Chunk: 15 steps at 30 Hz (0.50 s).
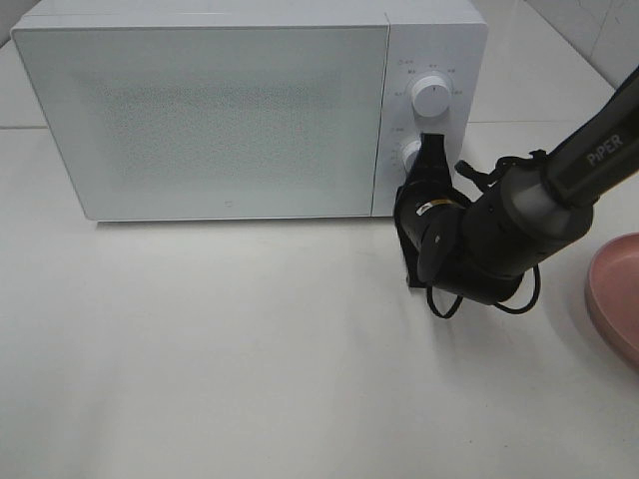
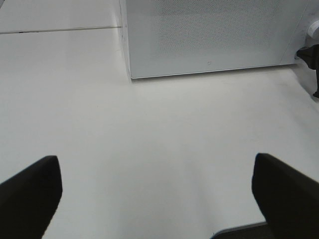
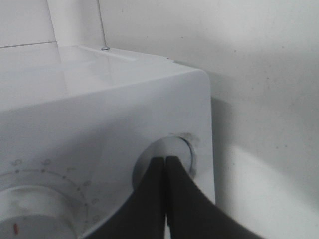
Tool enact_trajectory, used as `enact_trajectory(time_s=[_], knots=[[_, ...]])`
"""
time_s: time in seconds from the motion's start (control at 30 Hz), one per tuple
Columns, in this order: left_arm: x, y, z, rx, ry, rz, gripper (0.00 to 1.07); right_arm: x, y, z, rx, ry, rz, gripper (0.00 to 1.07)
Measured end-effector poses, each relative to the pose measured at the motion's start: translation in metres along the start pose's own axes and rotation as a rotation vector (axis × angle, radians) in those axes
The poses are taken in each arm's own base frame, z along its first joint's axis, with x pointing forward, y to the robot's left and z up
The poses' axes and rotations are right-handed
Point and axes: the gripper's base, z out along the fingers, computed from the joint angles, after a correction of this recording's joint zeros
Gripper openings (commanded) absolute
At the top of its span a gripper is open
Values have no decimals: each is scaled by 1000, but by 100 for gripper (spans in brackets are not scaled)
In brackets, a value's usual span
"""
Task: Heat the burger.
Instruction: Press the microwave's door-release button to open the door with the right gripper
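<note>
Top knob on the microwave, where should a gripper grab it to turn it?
Probably the round side wall of the top knob, jaws on opposite sides, coming straight at the front of the microwave: it is a short cylinder standing out there.

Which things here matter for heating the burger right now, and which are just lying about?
In the job: microwave, door closed; its lower knob; right gripper, shut, tips at that knob.
Lying about: pink plate at the right edge; left gripper, open over the table. The burger is not in view.
</note>
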Motion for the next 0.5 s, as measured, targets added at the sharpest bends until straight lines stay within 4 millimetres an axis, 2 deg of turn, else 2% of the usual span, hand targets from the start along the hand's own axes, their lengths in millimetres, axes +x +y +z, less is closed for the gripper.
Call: enact_trajectory(time_s=[0.5], knots=[[0, 0, 0, 0, 0, 0, 96, 1, 6, 3, -11, -54, -3, 0]])
